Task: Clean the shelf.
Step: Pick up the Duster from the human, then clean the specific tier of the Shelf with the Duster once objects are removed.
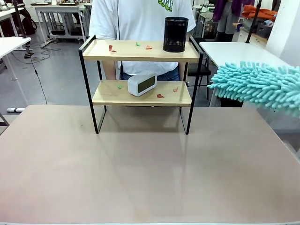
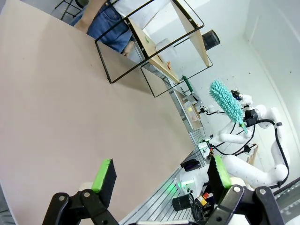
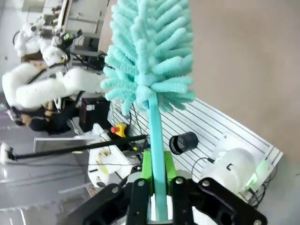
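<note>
Over on the left, the left gripper (image 2: 161, 174) hangs above the table (image 1: 140, 168), jaws spread wide, nothing between them. Centre stage, the shelf (image 1: 140, 57) stands toward the far side of the table, right in front of the person (image 1: 136, 18). On its top board lie three coloured scraps (image 1: 148, 47), with a black mesh cup (image 1: 176, 34) at the right end. The lower board carries a white clock (image 1: 142, 84) in the middle and more lower scraps (image 1: 160, 95) on both sides of it. Off to the right, the teal duster (image 1: 262, 84) hovers clear of the shelf, roughly level with the gap between the boards. The right gripper (image 3: 158, 171) is clamped tight on its handle. Now for the sweep, as I read it: the cup sits right where the duster would come in. The head should therefore pass in front of it, lie flat on the board and brush lightly. It should push the scraps toward the open front edge, not the raised frame ends. Too much pressure could tip the cup or shove the light shelf.
</note>
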Controlling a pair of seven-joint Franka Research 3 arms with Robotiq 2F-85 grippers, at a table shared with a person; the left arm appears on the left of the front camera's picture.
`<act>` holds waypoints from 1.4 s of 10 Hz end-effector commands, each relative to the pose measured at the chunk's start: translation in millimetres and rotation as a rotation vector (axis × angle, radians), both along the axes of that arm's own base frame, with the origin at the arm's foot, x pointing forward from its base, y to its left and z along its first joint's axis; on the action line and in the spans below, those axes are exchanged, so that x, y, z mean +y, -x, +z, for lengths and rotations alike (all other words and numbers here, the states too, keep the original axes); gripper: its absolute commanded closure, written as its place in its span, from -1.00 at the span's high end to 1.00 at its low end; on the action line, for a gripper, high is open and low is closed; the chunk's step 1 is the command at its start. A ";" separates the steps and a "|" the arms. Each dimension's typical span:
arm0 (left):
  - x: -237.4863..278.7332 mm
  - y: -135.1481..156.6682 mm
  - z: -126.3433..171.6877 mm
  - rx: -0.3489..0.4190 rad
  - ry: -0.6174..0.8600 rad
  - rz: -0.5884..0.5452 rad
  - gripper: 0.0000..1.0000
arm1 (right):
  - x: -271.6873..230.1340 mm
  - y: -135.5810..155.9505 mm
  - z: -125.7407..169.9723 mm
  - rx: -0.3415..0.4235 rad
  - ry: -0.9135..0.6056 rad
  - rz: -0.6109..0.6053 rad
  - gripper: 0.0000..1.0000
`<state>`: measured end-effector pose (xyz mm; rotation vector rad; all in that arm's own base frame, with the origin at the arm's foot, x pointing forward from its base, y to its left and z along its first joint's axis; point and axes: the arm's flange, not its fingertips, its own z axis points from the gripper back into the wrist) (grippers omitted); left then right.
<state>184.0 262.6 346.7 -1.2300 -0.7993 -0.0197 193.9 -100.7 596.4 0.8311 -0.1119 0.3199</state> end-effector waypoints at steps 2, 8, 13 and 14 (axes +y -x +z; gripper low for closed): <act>-0.9 -0.9 0.6 -0.037 0.005 0.002 1.00 | -14.4 -4.3 -27.0 -0.054 -0.018 0.156 -1.00; -0.9 -0.9 0.6 -0.037 0.005 0.002 1.00 | 2.4 4.8 -8.4 -0.041 0.001 0.065 -1.00; -0.9 -0.9 0.6 -0.037 0.005 0.002 1.00 | 2.4 4.8 -8.4 -0.041 0.001 0.065 -1.00; -0.9 -0.9 0.6 -0.037 0.005 0.002 1.00 | 2.4 4.8 -8.4 -0.041 0.001 0.065 -1.00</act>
